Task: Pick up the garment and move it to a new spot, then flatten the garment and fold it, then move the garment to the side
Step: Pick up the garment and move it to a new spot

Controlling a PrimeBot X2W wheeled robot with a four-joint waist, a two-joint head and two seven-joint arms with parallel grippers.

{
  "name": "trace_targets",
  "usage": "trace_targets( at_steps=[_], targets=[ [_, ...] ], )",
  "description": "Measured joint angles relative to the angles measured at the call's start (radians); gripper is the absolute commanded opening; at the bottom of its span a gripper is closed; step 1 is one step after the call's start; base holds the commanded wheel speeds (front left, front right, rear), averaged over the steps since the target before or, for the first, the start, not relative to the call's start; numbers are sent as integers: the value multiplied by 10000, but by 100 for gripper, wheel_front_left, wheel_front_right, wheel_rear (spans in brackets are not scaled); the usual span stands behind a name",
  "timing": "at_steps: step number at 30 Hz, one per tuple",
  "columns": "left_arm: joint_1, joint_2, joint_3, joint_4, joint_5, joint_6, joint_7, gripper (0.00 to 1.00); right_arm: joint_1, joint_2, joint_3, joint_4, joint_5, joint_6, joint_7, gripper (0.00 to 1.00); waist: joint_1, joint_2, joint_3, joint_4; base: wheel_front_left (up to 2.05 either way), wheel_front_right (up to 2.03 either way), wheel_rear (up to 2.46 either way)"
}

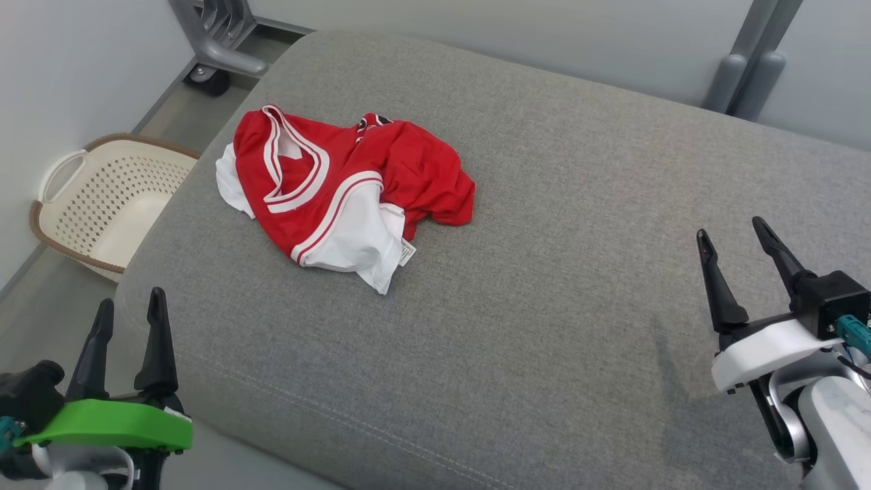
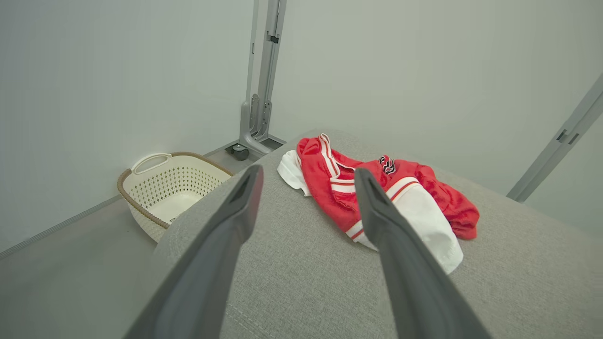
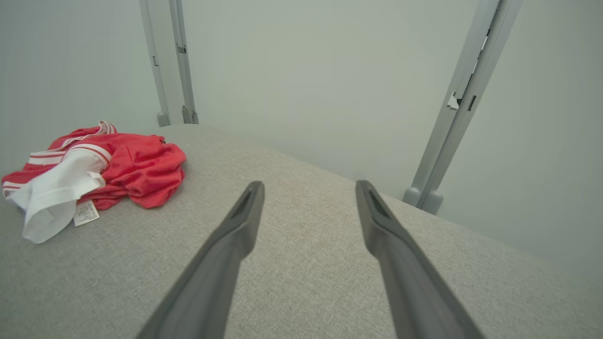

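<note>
The garment (image 1: pixel 340 190) is a red jersey with white trim and white lining, lying crumpled on the far left part of the grey cushion (image 1: pixel 544 272). It also lies ahead of the left wrist view as a red and white heap (image 2: pixel 377 193), and at the left of the right wrist view (image 3: pixel 94 174). My left gripper (image 1: pixel 129 306) stands open at the cushion's near left corner, well short of the garment, nothing between its fingers. My right gripper (image 1: pixel 731 235) stands open over the cushion's right side, far from the garment and empty.
A cream laundry basket (image 1: pixel 102 197) with a brown rim sits on the floor left of the cushion, also in the left wrist view (image 2: pixel 169 188). A grey wheeled frame (image 1: pixel 218 47) stands behind the cushion's far left corner. Pale walls close in behind.
</note>
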Motion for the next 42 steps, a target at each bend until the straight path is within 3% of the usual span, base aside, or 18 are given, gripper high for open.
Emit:
trace_targets(
  at_steps=[6,11,15,19,28,33,42],
  targets=[
    [-708,167,19,-113,-978,-389,1122,100,-197,-391,-171,-491,-167,-6,240,100,0,0,547,84,0,0,0],
    [-1821,353,-44,84,-2146,-430,3110,100,-1017,-886,-443,-1041,-376,-4,453,100,1,0,1144,41,0,0,0],
    [-2823,217,107,694,-3708,105,5108,100,-1780,-1281,-487,-1536,-617,73,740,100,1,0,1658,-65,0,0,0],
    [-3871,259,510,1170,-4291,780,6330,100,-2322,-1595,-566,-1958,-683,203,1022,100,2,0,2185,-237,0,0,0],
    [-5001,378,1511,1923,-4631,989,7043,100,-3003,-1697,-412,-2627,-721,514,1469,100,2,0,3362,-840,0,0,0],
    [-5415,372,1582,2251,-4562,989,7137,100,-3475,-2017,-694,-3039,-756,552,1676,100,2,0,4044,-1238,0,0,0],
    [-6008,-368,1348,3478,-4324,989,7056,100,-3744,-2554,-1076,-3143,-995,554,1720,100,3,0,5146,-1658,0,0,0]
  ],
)
